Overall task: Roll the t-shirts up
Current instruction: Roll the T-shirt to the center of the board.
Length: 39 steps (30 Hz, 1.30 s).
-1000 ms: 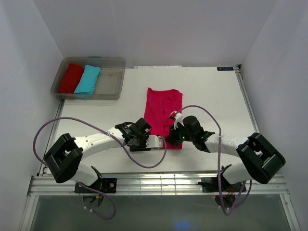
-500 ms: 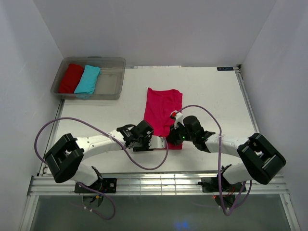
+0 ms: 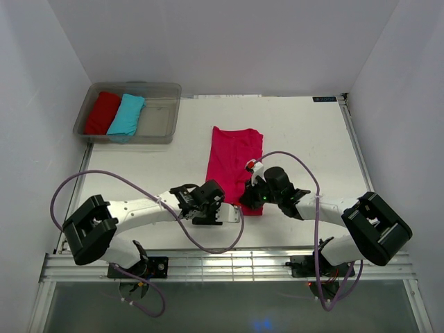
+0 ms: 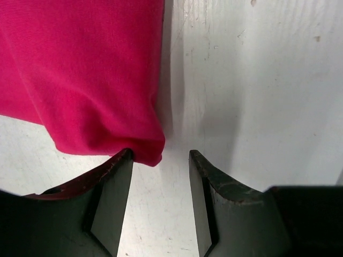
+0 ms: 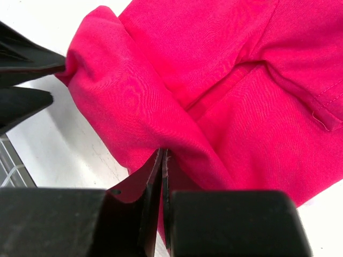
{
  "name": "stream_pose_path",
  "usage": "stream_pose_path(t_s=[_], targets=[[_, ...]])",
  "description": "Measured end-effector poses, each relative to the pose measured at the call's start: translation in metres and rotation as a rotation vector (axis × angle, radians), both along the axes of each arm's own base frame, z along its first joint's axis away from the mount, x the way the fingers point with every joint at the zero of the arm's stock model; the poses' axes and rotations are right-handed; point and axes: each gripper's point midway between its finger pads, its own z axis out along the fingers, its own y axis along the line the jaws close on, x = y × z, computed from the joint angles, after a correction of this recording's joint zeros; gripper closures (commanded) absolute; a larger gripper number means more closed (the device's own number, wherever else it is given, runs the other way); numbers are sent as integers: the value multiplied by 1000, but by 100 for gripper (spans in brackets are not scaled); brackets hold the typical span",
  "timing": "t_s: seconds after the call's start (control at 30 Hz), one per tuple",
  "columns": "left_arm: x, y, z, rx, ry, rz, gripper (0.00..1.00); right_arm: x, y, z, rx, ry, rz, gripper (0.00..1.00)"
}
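The magenta t-shirt lies folded into a long strip in the middle of the tabletop, its near end turned up where I have it. My right gripper is clenched on a raised fold of that near edge, cloth bulging out on both sides of the closed jaws. My left gripper is released, jaws apart and low over the tabletop. The shirt's near-left corner pokes in between them and touches the left finger, while the right finger stands clear over bare surface. As I judge it, the step in hand is to take this second corner so both ends of the edge can be turned over together and the roll started. To do it well, I should slide the left gripper a little further in, so the jaws close on the whole thickness of the folded corner and not just its tip, which would slip out. I should match the height of my right hold so the edge stays level, and pull gently outward to keep the first turn tight and straight. At the far left a clear bin holds a red t-shirt and a turquoise t-shirt, both rolled, side by side.
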Motion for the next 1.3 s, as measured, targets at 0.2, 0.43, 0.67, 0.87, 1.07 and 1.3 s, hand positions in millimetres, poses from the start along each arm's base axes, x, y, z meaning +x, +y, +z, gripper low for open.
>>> stream_pose_path(t_s=[0.2, 0.43, 0.67, 0.87, 1.07, 1.3], targets=[[10, 4, -20, 66, -18, 31, 53, 1, -1, 0, -2, 0, -3, 91], [24, 3, -18, 46, -88, 107, 100, -4, -7, 9, -29, -60, 55, 81], [26, 2, -10, 28, -50, 148, 100, -9, -24, 64, -60, -403, 215, 55], [31, -6, 1, -29, 9, 187, 100, -38, -47, 57, -152, -645, 429, 48], [33, -7, 5, -54, 52, 213, 100, -56, -56, 9, -336, -658, 614, 48], [29, -5, 1, -51, 88, 212, 100, -46, -63, -10, -478, -690, 637, 47]])
